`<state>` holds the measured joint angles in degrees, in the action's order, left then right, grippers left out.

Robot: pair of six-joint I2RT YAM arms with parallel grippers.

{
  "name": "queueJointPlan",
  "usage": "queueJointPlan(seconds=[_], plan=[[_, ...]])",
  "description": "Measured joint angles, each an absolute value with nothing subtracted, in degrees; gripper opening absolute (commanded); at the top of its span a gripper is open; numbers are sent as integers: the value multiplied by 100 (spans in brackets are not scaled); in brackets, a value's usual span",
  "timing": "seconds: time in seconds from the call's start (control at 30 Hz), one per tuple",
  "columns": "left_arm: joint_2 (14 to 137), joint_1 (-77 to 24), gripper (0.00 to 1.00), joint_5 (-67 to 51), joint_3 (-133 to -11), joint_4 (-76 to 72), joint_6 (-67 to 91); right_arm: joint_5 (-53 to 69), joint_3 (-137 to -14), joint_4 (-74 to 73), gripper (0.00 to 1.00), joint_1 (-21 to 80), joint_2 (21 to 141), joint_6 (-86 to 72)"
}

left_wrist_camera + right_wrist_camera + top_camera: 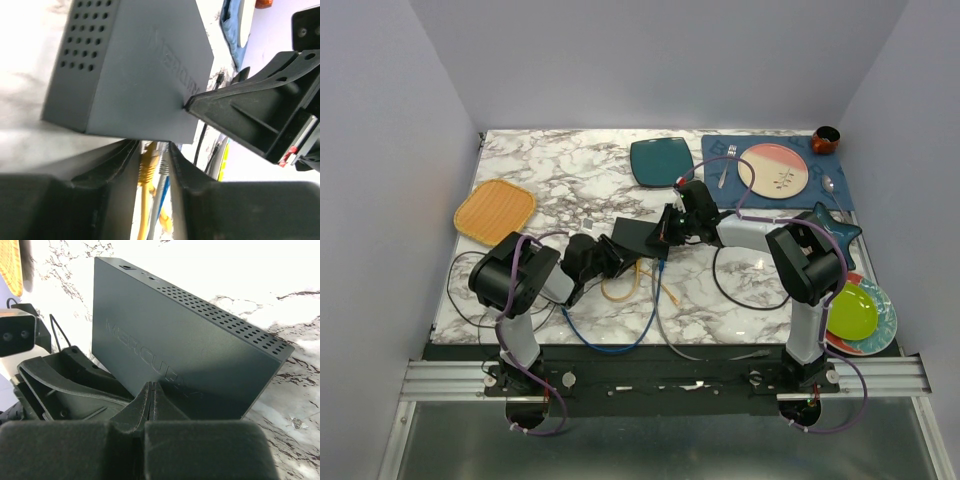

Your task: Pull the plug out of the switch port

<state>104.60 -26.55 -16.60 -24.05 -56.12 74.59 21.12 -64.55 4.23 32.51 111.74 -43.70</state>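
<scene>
The switch (pixel 638 236) is a flat matte-black box at the table's middle, also in the left wrist view (pixel 135 75) and the right wrist view (pixel 190 355). A yellow plug (pixel 147 162) and a grey plug (pixel 163 167) sit side by side in its near edge. My left gripper (pixel 610 255) (pixel 154 165) is slightly open around these two plugs, which fill the narrow gap between its fingers. My right gripper (pixel 670 225) (pixel 152 387) is shut and empty, its tips pressed down on the switch's top face; it also shows in the left wrist view (pixel 250 115).
Yellow (pixel 620 290), blue (pixel 610 340), grey (pixel 680 340) and black (pixel 740 290) cables trail toward the near edge. A dark teal plate (pixel 661 160) and a blue placemat (pixel 715 180) with a pink plate (pixel 773 170) lie behind. An orange mat (pixel 495 210) is left, a green plate (pixel 853 310) right.
</scene>
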Motion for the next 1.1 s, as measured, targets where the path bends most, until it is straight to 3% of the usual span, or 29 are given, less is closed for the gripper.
queueJointPlan(seconds=[0.3, 0.63, 0.77, 1.0, 1.1], plan=[[10525, -2648, 43, -1678, -2324, -5769, 7478, 2110, -6455, 423, 1, 3251, 11174, -4370], [10392, -2648, 34, -1649, -2515, -5196, 7295, 2110, -6455, 423, 1, 3251, 11174, -4370], [10259, -2679, 26, -1601, -2617, -4836, 7201, 2108, -6455, 423, 1, 3251, 11174, -4372], [10101, -2727, 3, -1553, -2757, -4434, 7107, 2104, -6455, 425, 1, 3251, 11174, -4370], [10082, -2735, 0, -1538, -2766, -4390, 7087, 2104, -6455, 425, 1, 3251, 11174, -4370]])
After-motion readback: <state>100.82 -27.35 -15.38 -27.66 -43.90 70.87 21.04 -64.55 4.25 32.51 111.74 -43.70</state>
